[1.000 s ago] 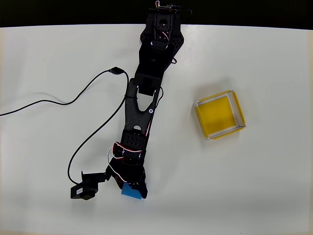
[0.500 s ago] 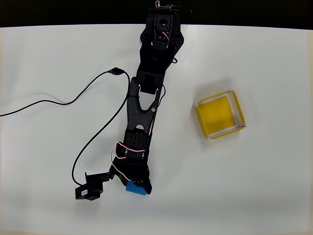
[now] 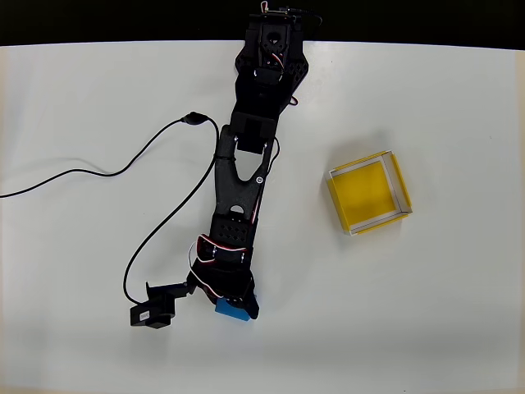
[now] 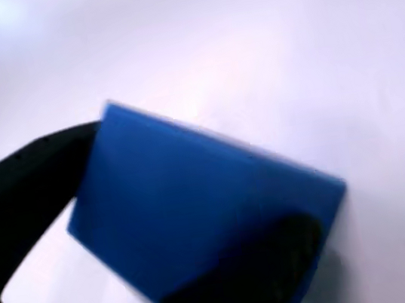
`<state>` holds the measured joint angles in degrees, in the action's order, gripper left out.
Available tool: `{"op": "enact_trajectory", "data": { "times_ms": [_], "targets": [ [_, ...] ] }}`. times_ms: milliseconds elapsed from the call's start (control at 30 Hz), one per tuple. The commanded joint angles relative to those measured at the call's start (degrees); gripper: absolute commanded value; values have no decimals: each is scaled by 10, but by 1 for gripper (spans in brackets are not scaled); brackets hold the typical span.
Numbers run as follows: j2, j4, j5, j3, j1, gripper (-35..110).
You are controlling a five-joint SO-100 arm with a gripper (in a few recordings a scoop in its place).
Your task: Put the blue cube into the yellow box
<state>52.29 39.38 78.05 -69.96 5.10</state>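
In the overhead view the arm reaches from its base at the top edge down the white bench [image 3: 74,345], and the tool [image 3: 236,305] sits at its low end, clamped on the blue cube [image 3: 231,311], of which only a blue sliver shows past the black fingers. The yellow box [image 3: 368,194] lies well apart from the tool, up and to the right of it in this picture, with open bench between; its square frame is turned slightly, so no wall faces the tool squarely. The coming move turns on that line: the carry has to swing the cube up-right across the bench and end above the yellow floor, not over a thin pale wall. Whether the cube rests on the bench or hangs just above it cannot be told from here, since the wrist housing covers most of it. In the wrist view the blue cube [image 4: 203,205] is close and blurred, with one dark finger [image 4: 20,179] pressed against its left face and the other crossing its lower edge; pale bench lies behind it, and the cube's lower right corner is lost in shadow.
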Motion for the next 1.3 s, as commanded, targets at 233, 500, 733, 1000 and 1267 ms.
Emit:
{"op": "enact_trajectory", "data": {
  "times_ms": [233,500,733,1000,1267],
  "targets": [
    [67,-5,-2,-6,9,38],
    [60,-11,5,-11,8,29],
    [89,-15,29,-25,4,28],
    [213,9,52,-61,-39,27],
    [345,9,55,-144,-115,26]
  ]
}}
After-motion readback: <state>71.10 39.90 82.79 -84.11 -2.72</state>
